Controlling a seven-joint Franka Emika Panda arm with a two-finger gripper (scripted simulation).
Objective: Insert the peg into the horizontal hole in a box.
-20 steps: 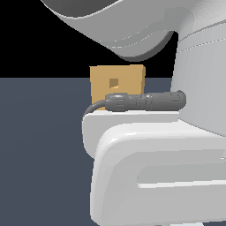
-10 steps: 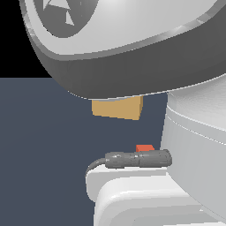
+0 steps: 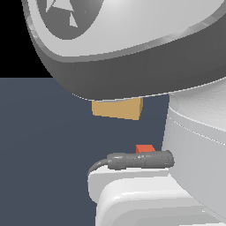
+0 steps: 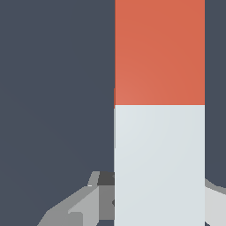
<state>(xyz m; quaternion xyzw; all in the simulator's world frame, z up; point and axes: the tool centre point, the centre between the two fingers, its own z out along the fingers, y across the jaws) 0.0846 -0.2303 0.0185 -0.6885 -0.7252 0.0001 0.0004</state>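
The peg [image 4: 159, 110], a smooth square bar, half red-orange and half pale grey-white, fills the wrist frame's centre; whether the jaws grip it, I cannot tell. The matte tan box [image 3: 118, 108] is more hidden than half a second ago.

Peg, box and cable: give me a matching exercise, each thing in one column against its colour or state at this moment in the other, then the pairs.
Things:
1. peg
2. box
3. cable
4. floor

States:
A. dark grey, lying across the arm's white base
B. half red-orange, half pale grey-white
C. tan, upper part hidden behind the arm
D. plain dark blue-grey

Pairs: 1-B, 2-C, 3-A, 4-D
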